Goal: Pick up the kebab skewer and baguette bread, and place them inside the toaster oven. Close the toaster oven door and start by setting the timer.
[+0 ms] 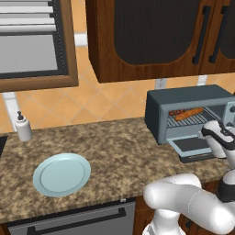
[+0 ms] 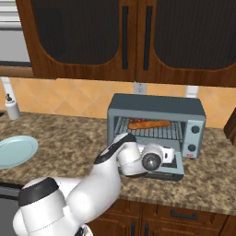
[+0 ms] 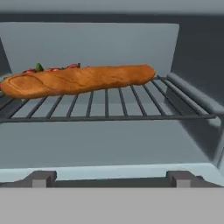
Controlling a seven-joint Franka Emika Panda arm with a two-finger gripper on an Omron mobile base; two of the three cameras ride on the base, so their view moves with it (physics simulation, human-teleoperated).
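baguette bread (image 3: 76, 80) on oven rack | kebab skewer (image 3: 52, 69) just behind | toaster oven door (image 1: 193, 146) down

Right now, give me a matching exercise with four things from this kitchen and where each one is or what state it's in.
Things:
1. baguette
2. skewer
3. oven door
4. plate

Place or state:
A. bare, on the counter left of the oven
B. dropped open
C. on the oven rack, nearest the opening
D. on the rack behind the bread

Pairs: 1-C, 2-D, 3-B, 4-A
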